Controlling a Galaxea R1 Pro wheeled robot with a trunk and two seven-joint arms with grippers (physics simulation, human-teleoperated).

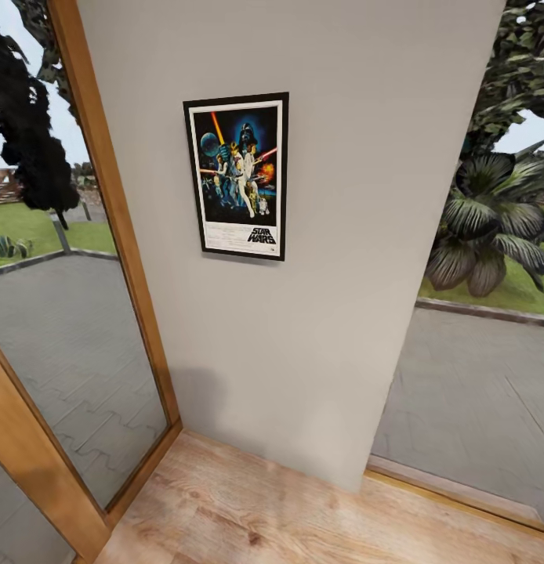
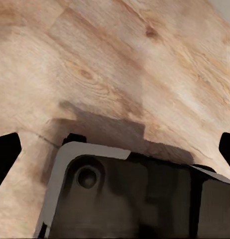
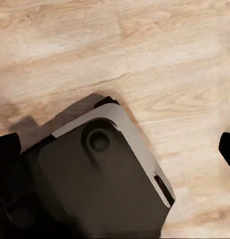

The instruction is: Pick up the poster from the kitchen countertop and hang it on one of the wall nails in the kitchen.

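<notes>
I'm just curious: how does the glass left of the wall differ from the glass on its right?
The left pane has a wooden frame against the wall; the right pane shows none there. A dark tree stands behind the left, a broad-leaved plant behind the right. Both overlook grey paving.

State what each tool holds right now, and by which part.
Nothing is held. Both wrist views show the fingertips spread wide over bare wood floor with the robot's base below. The poster hangs on the wall.
</notes>
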